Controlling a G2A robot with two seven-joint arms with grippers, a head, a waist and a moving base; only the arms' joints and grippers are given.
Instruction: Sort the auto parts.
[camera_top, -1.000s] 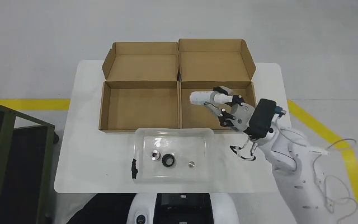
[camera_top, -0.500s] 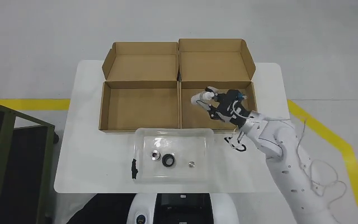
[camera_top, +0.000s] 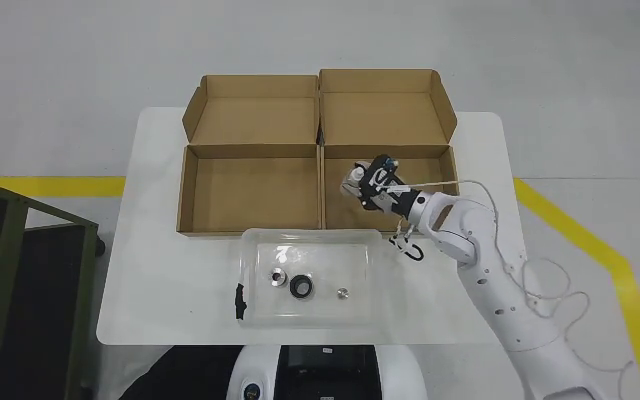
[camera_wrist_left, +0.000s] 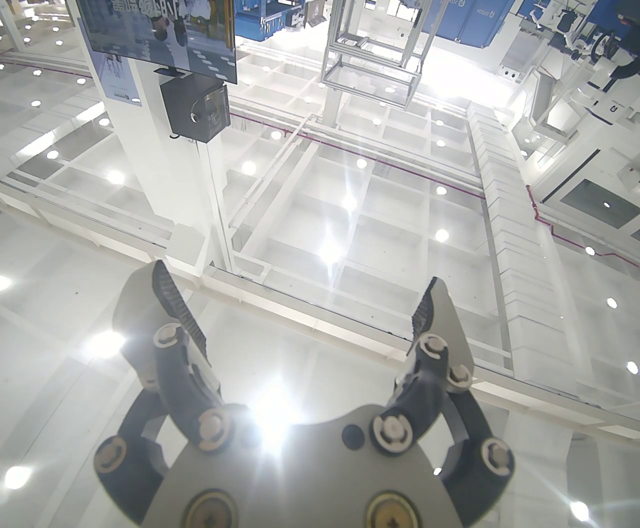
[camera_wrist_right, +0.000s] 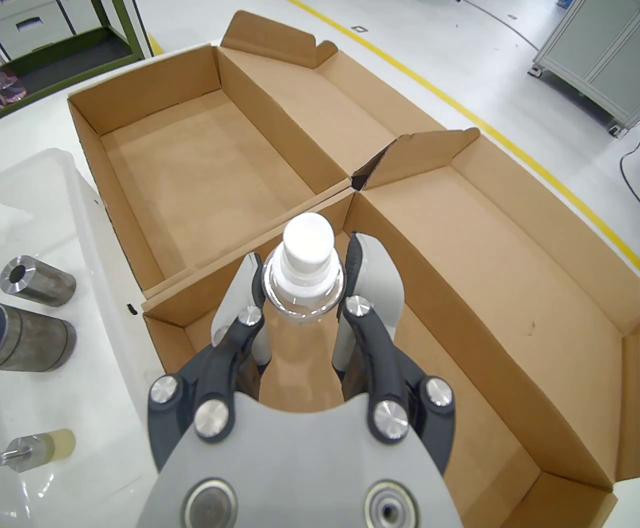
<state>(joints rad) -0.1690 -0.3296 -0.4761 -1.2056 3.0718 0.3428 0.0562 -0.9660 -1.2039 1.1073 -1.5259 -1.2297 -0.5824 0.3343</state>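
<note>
Clear cylindrical part (camera_wrist_right: 306, 287), white stepped cap, clamped by right gripper (camera_wrist_right: 306, 257) over right box (camera_top: 342, 212), near its 9 o'clock wall. Long axis near upright, cap pointed up. Left gripper (camera_wrist_left: 297, 277) spread wide.

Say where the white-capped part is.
In the right wrist view, the white-capped part sits clamped in the right pincer, over the right cardboard box near its wall beside the left box.

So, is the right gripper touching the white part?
Touching. In the right wrist view the fingers of the right gripper press both sides of the white part, no gap.
</note>
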